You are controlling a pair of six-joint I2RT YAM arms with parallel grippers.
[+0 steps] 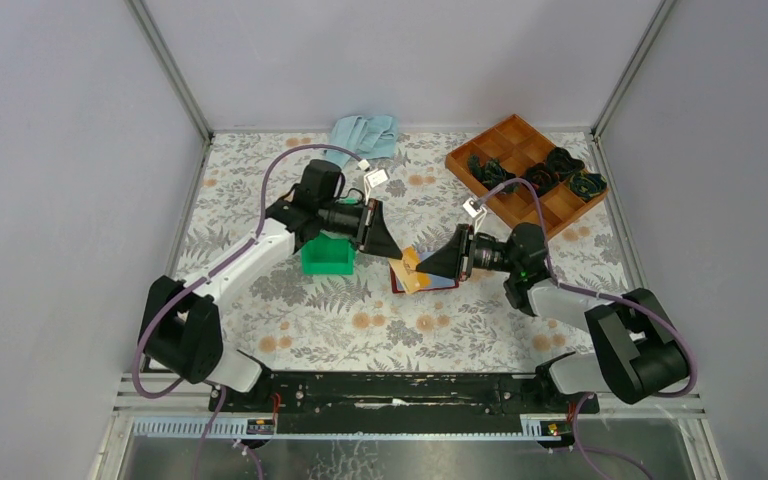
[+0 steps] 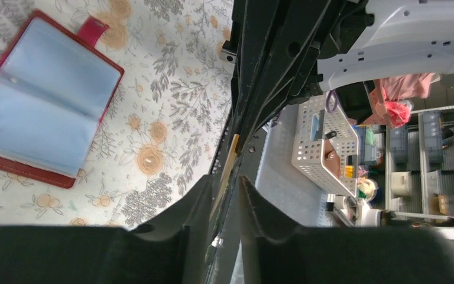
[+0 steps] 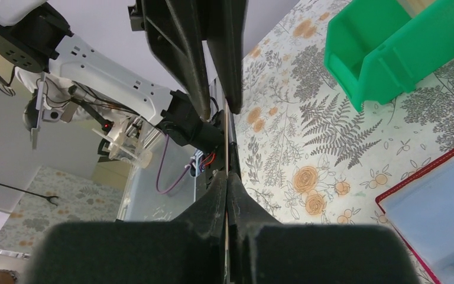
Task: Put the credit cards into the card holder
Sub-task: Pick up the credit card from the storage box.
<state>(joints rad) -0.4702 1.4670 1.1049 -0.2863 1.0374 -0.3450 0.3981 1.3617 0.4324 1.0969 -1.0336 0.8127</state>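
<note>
A gold credit card (image 1: 410, 268) is held flat between my two grippers, high above the open card holder (image 1: 430, 283). The holder is dark red with a pale blue inside and lies flat on the table. My right gripper (image 1: 428, 265) is shut on the card; in the right wrist view (image 3: 226, 177) the card (image 3: 226, 139) shows as a thin line. My left gripper (image 1: 385, 245) is open, and in the left wrist view (image 2: 227, 177) the card's edge (image 2: 230, 158) stands in the gap between its fingers. The holder also shows in both wrist views (image 2: 41, 100) (image 3: 443, 213). Another card is in view in the green bin.
A green plastic bin (image 1: 327, 256) stands under the left arm, close left of the holder, and shows in the right wrist view (image 3: 402, 41). An orange compartment tray (image 1: 525, 170) with dark items is at the back right. A pale blue cloth (image 1: 365, 135) lies at the back.
</note>
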